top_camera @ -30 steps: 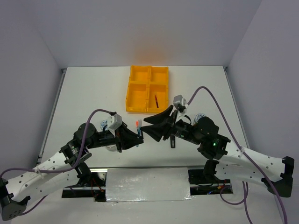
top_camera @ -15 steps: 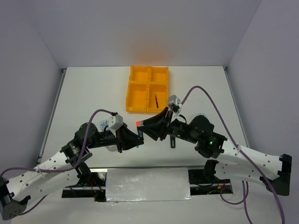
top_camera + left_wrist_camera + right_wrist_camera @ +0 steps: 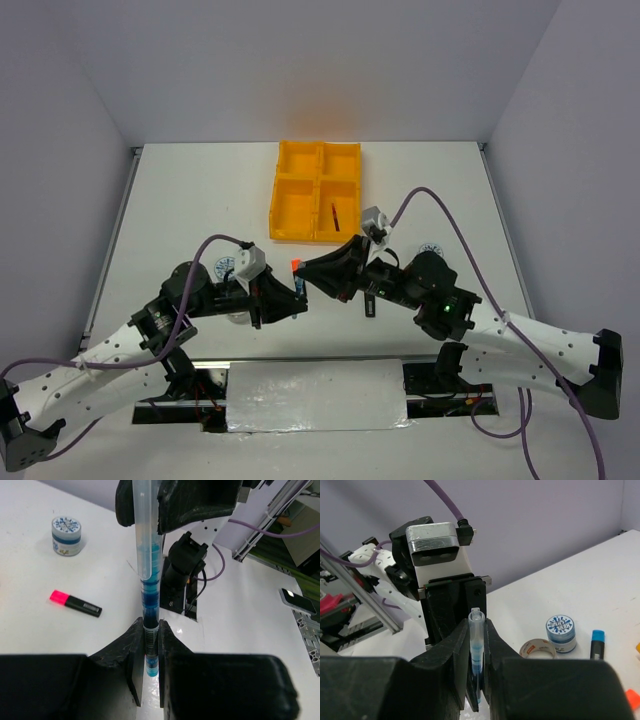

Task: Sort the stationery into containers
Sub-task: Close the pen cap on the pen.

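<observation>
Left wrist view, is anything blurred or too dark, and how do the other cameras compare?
Left wrist view: teal pen and pink highlighter sharp, left gripper's fingers an undetailed black. Right wrist view: right gripper's fingers equally dark, tape ring clear. Top view: even light, soft shadows, orange tint from the tray on the back wall.

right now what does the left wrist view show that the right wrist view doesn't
Only the left wrist view: a pink-capped highlighter lying on the table. Only the right wrist view: a grey tape ring and a blue-capped highlighter. Both: the teal pen gripped by the left gripper and the right gripper, plus a blue-white roll in each, possibly not the same one.
</observation>
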`<state>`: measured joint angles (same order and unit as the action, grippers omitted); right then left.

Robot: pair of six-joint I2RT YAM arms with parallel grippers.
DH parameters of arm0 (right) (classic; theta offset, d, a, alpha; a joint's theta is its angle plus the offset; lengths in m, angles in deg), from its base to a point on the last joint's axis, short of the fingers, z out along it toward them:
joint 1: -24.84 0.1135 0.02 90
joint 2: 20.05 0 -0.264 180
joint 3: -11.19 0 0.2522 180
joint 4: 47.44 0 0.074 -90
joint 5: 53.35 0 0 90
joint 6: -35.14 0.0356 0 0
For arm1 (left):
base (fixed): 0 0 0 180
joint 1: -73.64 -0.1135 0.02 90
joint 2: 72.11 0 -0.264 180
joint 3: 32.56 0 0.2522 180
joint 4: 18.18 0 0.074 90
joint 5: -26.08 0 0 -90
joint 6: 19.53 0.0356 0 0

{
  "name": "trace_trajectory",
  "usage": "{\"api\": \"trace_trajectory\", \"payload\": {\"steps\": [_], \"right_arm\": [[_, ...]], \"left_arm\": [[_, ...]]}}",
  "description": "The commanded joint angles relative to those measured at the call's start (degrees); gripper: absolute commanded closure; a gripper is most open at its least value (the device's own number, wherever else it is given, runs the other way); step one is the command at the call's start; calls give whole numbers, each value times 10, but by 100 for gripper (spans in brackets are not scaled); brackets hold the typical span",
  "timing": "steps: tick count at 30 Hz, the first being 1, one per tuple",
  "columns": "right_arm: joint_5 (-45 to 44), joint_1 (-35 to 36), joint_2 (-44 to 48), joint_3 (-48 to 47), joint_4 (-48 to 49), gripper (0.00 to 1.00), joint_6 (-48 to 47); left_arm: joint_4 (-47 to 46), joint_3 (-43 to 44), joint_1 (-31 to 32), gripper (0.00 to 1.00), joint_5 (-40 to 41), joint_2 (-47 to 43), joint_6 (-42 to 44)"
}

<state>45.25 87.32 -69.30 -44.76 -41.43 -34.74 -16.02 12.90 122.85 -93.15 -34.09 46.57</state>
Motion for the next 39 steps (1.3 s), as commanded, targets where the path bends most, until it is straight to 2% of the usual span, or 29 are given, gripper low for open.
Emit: {"api": "trace_trajectory", "payload": {"steps": [1,7,9,11,12,13,16,18,22,23,28,32,39], "right_arm": [[18,3,-2,60,48,100,18],[19,19,-36,191,130,100,52],[12,30,-46,213,142,100,60],[5,43,-53,236,156,100,67],[1,46,-52,242,158,100,69],[-2,48,-48,242,152,100,70],[-19,48,-17,230,116,100,67],[-31,48,14,216,100,91,62],[-49,48,46,179,48,90,47],[-50,48,48,172,43,83,44],[-58,48,51,127,26,73,36],[-57,48,57,104,26,57,32],[-61,48,55,84,36,52,30]], "left_arm": [[-8,53,-2,100,15,-8,23],[34,138,-7,100,38,8,62],[27,150,-27,100,29,16,62],[-13,141,-57,100,-21,24,41],[-36,136,-91,100,-46,29,9],[-56,129,-101,100,-78,36,-3],[-75,122,-101,100,-97,61,-11],[-76,101,-90,100,-84,48,-7],[-71,51,-83,100,-62,15,-8],[-72,43,-79,100,-59,12,-7],[-51,21,-47,100,-24,3,10],[-55,9,-40,100,-20,7,9],[-76,-9,-31,100,-20,17,0]]}}
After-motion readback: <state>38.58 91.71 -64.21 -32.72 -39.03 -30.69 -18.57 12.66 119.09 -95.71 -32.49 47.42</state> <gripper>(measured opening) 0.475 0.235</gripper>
